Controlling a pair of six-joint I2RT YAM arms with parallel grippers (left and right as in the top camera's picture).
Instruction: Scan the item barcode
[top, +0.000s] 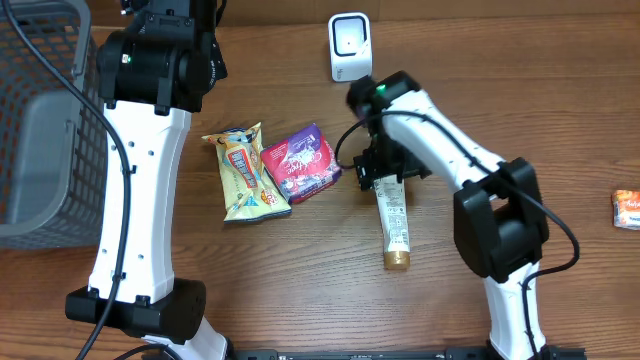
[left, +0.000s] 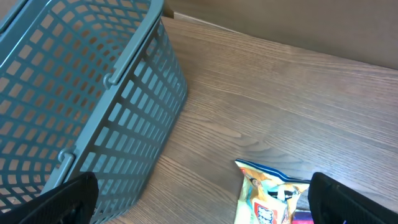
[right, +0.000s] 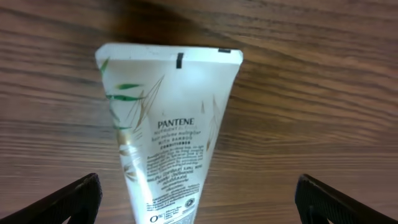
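Observation:
The item, a white Pantene tube (top: 393, 222) with a gold cap, lies flat on the wooden table with its cap towards the front edge. My right gripper (top: 378, 172) hovers over its crimped end. In the right wrist view the tube (right: 168, 124) lies between the wide-apart fingers (right: 74, 199) and touches neither; the right gripper (right: 198, 200) is open. Small print shows on the tube, but I cannot make out a barcode. The white scanner (top: 349, 45) stands at the back of the table. My left gripper (left: 202, 199) is open over bare table beside the basket.
A grey mesh basket (top: 40, 120) fills the far left. A yellow snack bag (top: 243, 172) and a purple packet (top: 300, 163) lie left of the tube. A small orange packet (top: 627, 208) sits at the right edge.

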